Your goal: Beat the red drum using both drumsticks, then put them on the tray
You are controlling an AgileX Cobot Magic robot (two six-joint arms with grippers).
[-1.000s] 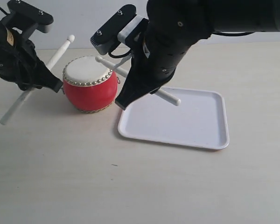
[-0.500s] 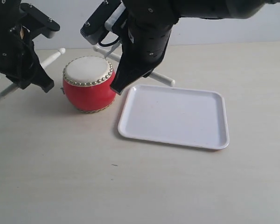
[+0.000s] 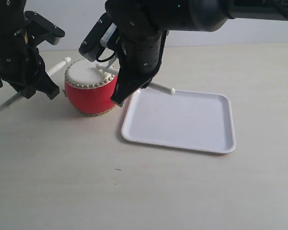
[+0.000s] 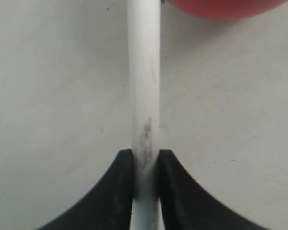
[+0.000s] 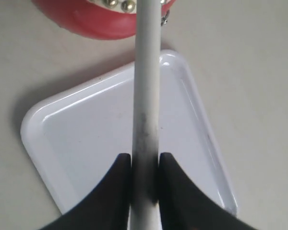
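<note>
Exterior view: right arm (image 3: 140, 48) across red drum (image 3: 89, 96) edge, tray (image 3: 182, 120) alongside

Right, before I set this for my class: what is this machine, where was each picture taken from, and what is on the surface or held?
It is a robot with two black arms, each ending in a gripper. The wide picture comes from a camera off the arms; each close-up comes from a camera on one wrist. On the table stand a red drum and a white tray. The left gripper is shut on the left drumstick, the right gripper on the right drumstick, both pointing toward the drum.
</note>
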